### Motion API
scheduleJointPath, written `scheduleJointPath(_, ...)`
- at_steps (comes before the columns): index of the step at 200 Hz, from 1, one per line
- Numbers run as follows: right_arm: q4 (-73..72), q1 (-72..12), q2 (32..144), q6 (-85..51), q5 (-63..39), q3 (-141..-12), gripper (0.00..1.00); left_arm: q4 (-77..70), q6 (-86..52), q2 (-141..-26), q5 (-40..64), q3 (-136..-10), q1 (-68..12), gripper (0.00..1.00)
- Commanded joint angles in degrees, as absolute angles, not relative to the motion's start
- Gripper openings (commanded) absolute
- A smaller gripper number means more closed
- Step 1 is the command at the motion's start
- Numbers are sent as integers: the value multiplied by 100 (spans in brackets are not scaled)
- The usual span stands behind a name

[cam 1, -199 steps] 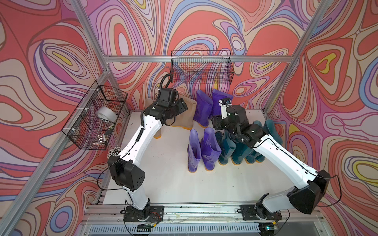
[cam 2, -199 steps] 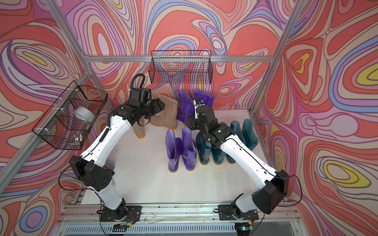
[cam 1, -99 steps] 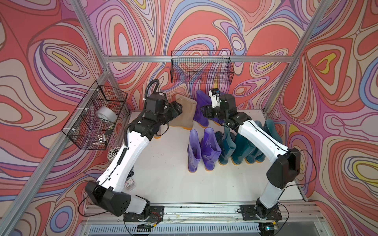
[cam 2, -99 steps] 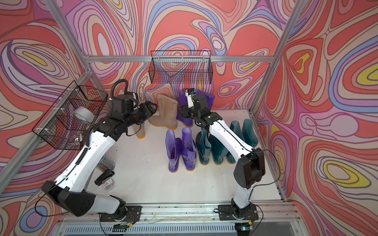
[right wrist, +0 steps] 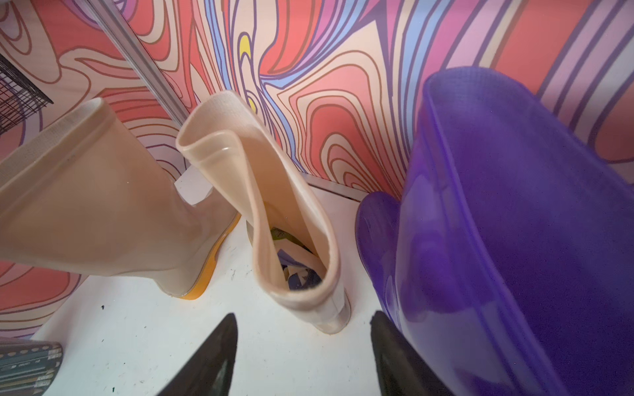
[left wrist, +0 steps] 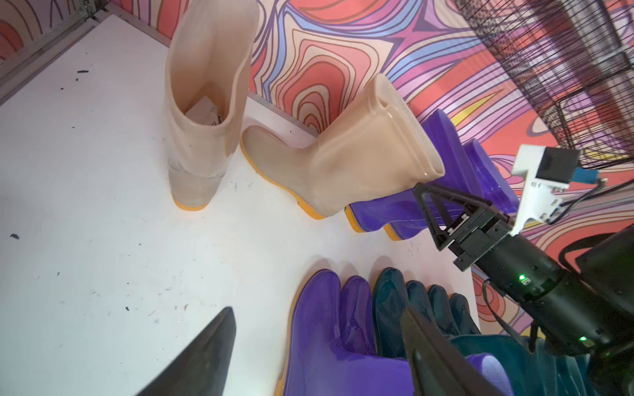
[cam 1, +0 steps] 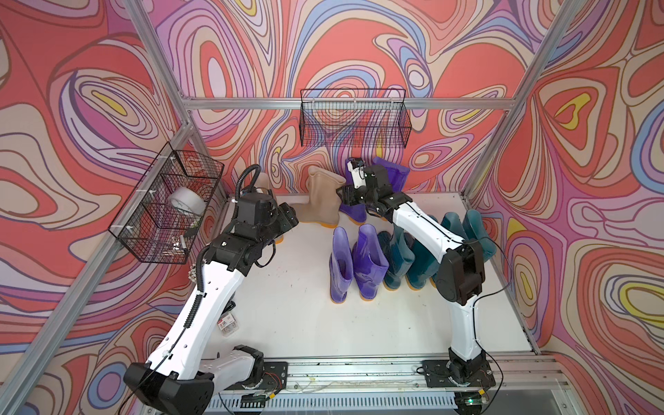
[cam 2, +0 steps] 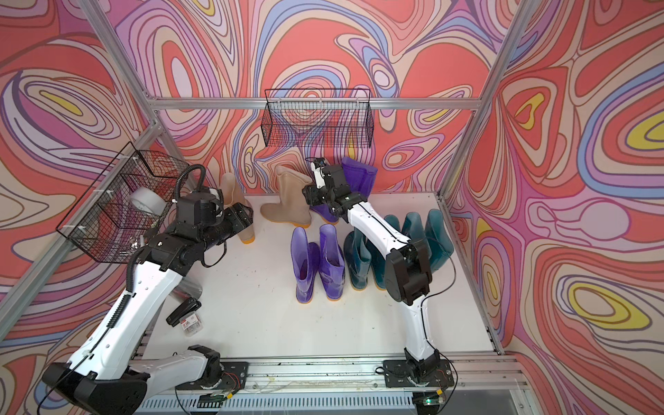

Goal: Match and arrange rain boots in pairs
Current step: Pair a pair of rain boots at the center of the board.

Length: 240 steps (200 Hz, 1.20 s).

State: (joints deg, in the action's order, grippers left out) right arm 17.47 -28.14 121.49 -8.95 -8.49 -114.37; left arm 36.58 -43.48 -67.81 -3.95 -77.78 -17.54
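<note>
One beige boot stands near the far-left corner of the bench; the other beige boot stands at the far edge beside the rear purple boots. Probable step: pairing the beige boots. The right tool, jaws apart and empty, faces the nearer beige cuff; the left tool is wide, empty. Next: grip the cuff squarely.

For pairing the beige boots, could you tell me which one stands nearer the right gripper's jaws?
The beige boot beside the back purple boots; the other beige boot stands by the left arm.
</note>
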Motion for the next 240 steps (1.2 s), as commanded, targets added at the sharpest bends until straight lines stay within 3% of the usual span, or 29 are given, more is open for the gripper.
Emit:
scheduleJointPath(1, 1726, -2796, 12371, -774, -1016, -11654, 62, 3775, -4315, -6727, -501, -7642, -1659, 79)
scheduleJointPath(27, 1576, -2804, 12537, -723, -1397, -11739, 59, 3794, -4348, -6741, -561, -7455, -1567, 80)
scheduleJointPath(45, 1415, -2874, 12532, -625, -1482, -11681, 51, 3791, -4379, -6742, -458, -7333, -1471, 81)
scheduleJointPath(62, 1314, -2959, 12502, -547, -1514, -11662, 31, 3848, -4369, -6727, -440, -7269, -1403, 81)
scheduleJointPath(99, 1437, -3126, 12645, -454, -1376, -12045, 0, 3797, -4346, -6650, -385, -7137, -1310, 81)
scheduleJointPath(164, 2052, -3987, 13369, -483, -627, -13557, 0, 3848, -4320, -6693, -551, -7105, -1213, 82)
scheduleJointPath(240, 2324, -4312, 13952, -629, -478, -14671, 0, 3859, -4289, -6597, -383, -6982, -1061, 83)
